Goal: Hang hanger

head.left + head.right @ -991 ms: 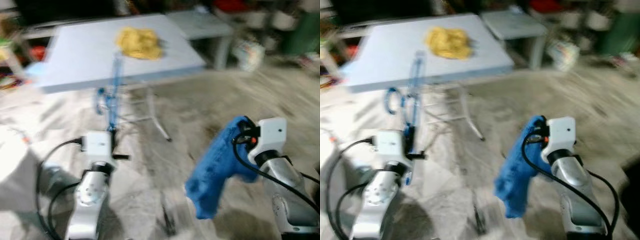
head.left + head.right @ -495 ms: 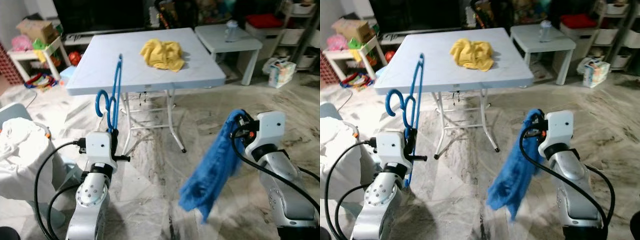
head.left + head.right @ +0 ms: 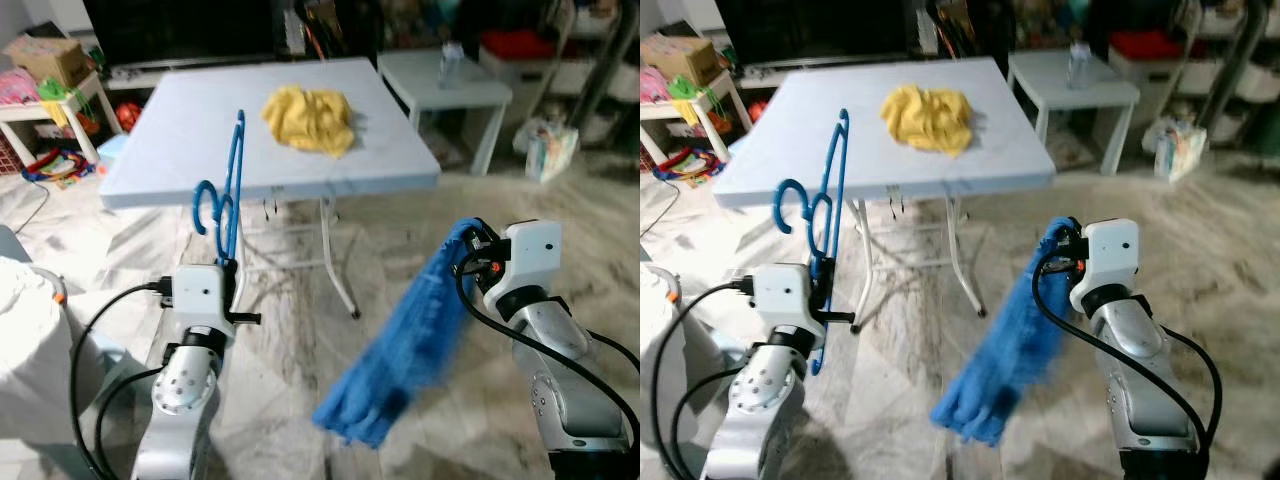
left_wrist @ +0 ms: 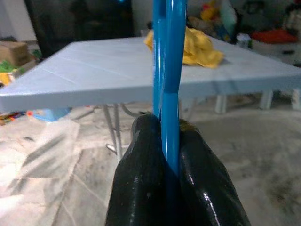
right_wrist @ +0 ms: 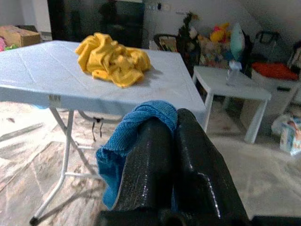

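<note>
The left gripper [image 4: 162,141] is closed tight on the lower bar of a blue plastic hanger [image 3: 229,190], which stands nearly upright above the wrist, its hook [image 3: 207,203] curling out toward the robot's left, in the air in front of the near edge of a pale blue folding table [image 3: 180,140]. In the left wrist view both black fingers [image 4: 141,160] press against the hanger's blue rod with no gap between them. The right gripper [image 5: 171,136] is clamped on a blue towel [image 3: 405,345]; the cloth bunches over the fingertips and hangs down and toward the robot's left over the marbled floor [image 3: 300,340], its lower end somewhat blurred, so its folds there are hard to make out. A crumpled yellow cloth [image 3: 307,107] lies on the table slightly right of its centre, well apart from both grippers. Beyond the table's right edge stands a small white side table [image 3: 445,80] with a bottle [image 3: 451,60] on it. White fabric [image 3: 25,330] lies at the robot's left, beside the left arm.
</note>
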You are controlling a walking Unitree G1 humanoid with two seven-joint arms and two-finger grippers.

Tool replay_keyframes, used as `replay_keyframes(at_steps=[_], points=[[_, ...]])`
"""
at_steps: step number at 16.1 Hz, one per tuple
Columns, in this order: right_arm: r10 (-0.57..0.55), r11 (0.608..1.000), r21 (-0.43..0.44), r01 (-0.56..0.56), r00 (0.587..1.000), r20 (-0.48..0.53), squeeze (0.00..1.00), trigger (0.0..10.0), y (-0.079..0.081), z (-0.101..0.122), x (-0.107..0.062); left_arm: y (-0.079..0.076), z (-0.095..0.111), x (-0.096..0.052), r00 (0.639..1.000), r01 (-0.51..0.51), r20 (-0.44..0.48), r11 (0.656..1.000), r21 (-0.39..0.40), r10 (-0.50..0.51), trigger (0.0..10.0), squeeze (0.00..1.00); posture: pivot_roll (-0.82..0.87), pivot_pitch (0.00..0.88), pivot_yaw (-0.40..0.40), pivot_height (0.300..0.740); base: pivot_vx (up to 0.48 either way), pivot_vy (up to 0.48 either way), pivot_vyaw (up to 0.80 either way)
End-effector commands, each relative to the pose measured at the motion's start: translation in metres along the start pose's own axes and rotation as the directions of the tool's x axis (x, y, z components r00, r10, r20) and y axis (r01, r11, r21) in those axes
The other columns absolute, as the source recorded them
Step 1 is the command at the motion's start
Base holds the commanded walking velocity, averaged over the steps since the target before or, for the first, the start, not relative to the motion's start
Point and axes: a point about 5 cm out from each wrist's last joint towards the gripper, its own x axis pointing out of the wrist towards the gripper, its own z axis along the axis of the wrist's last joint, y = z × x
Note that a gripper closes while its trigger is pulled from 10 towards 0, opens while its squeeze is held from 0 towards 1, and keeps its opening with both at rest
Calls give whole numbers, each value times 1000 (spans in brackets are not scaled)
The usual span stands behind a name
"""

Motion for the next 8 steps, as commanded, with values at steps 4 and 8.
replay_keyframes(at_steps=[4,8], points=[[32,999,11,-33,999,39,0,10000,8,8,6,6,2,0,1000,-24,-3,1000,3,24,10000,0,-23,31,5,740,328,178,0],[39,999,4,-39,998,41,0,10000,9,8,8,7,4,3,1000,-22,4,1000,5,22,10000,0,-17,35,7,740,300,375,0]])
